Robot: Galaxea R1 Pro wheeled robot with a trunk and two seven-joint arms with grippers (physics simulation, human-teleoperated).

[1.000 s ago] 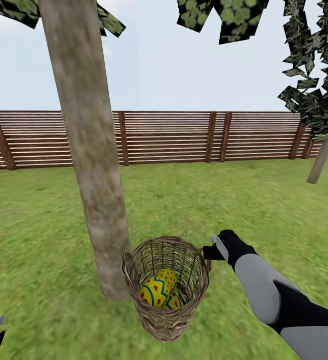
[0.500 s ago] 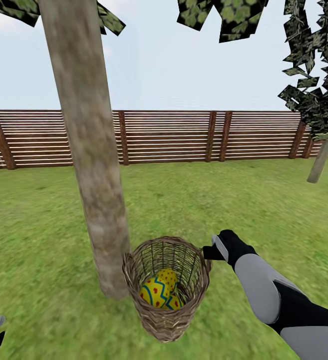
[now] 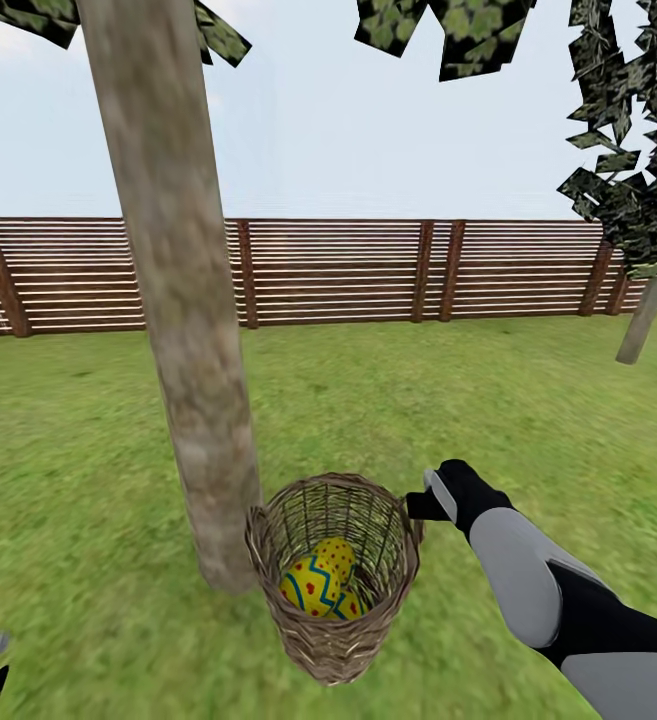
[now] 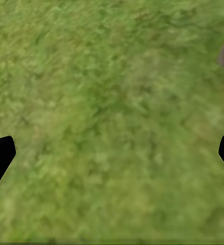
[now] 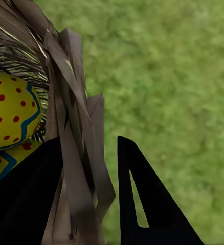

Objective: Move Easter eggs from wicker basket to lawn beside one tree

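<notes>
While clamped on the wicker basket (image 3: 333, 575) rim, right hand (image 5: 89, 194) | left hand (image 4: 112, 153) spread | Easter eggs (image 3: 318, 580) inside.

Woven twig wicker basket (image 3: 333, 575), glossy painted Easter eggs (image 3: 313, 582), rough mottled bark tree (image 3: 178, 300), wooden slat fence (image 3: 338, 272)

right hand — wicker basket (image 3: 333, 620); lawn — tree (image 3: 183, 330)

Third of the Easter eggs (image 3: 320, 585) hidden in wicker basket (image 3: 333, 640); tree (image 3: 173, 300) crown cropped
</notes>
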